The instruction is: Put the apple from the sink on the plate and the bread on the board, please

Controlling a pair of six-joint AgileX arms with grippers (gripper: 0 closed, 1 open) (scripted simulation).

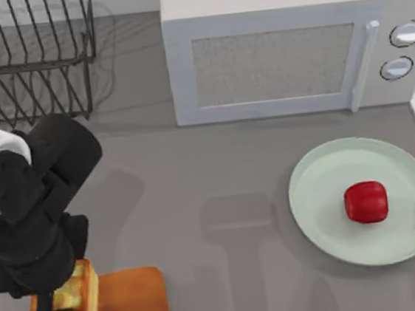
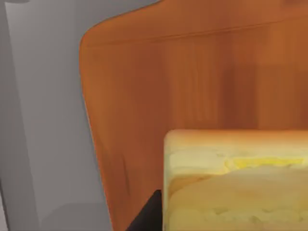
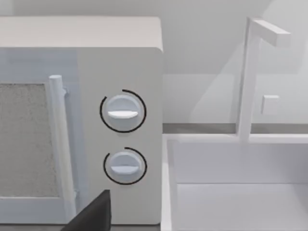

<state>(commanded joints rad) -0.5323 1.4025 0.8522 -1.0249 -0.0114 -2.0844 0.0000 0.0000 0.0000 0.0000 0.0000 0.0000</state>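
Apple (image 1: pixel 366 202) sitting on plate (image 1: pixel 326 225), right of board (image 1: pixel 134 304). Left gripper (image 1: pixel 53 309) hanging over board's left end, clamping bread (image 1: pixel 84 287). Right gripper's state: cannot tell.

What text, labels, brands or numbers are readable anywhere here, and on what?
None readable in any view.
Microwave: blank door and two unmarked dials, each ringed by a plain arc, no digits.
Plate, apple, board, bread, dish rack, sink: no markings.
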